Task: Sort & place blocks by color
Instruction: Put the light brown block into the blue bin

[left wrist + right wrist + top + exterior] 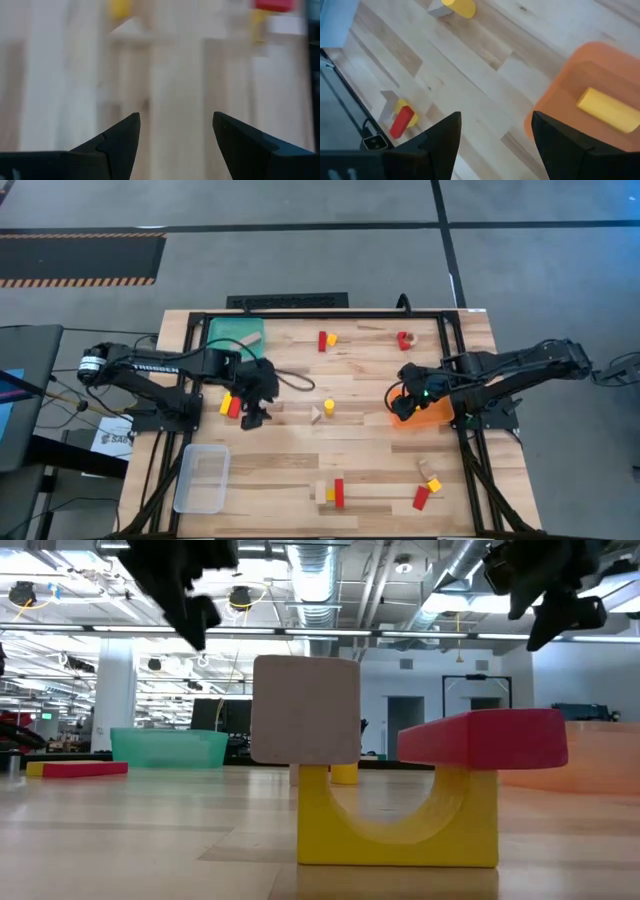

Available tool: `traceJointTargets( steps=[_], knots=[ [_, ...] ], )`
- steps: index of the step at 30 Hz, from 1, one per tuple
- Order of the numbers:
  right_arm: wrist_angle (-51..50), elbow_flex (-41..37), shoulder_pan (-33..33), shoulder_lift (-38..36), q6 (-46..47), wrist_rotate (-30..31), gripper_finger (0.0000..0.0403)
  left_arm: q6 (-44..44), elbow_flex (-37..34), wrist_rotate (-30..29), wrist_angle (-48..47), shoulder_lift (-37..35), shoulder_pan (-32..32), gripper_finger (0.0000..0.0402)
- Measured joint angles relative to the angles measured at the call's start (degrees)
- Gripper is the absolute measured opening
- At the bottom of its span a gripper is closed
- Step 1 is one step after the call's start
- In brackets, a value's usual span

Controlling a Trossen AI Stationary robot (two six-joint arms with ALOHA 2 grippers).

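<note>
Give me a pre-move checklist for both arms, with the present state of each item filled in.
1. Left gripper open and holding nothing: ok.
2. Right gripper open and holding nothing: ok.
3. Yellow block lies inside the orange tray: ok.
4. All blocks sorted: not ok; the yellow cylinder and others sit loose on the table.
5. Clear tray free to receive blocks: ok.
6. Teal tray contents by colour: one plain wood-coloured block.

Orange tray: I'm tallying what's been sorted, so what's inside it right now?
In the right wrist view, the orange tray holds one yellow block. The right pincer and the frame edge hide the rest.
</note>
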Motion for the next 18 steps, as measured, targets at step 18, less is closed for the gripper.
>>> traceJointTargets(
  steps=[18],
  knots=[
    [-0.83, -0.02, 26.89, -0.13, -3.39, 6.11, 0.0264, -65.49, 5.99, -11.85, 22.38, 13.02, -23.39, 0.0238]
  ],
)
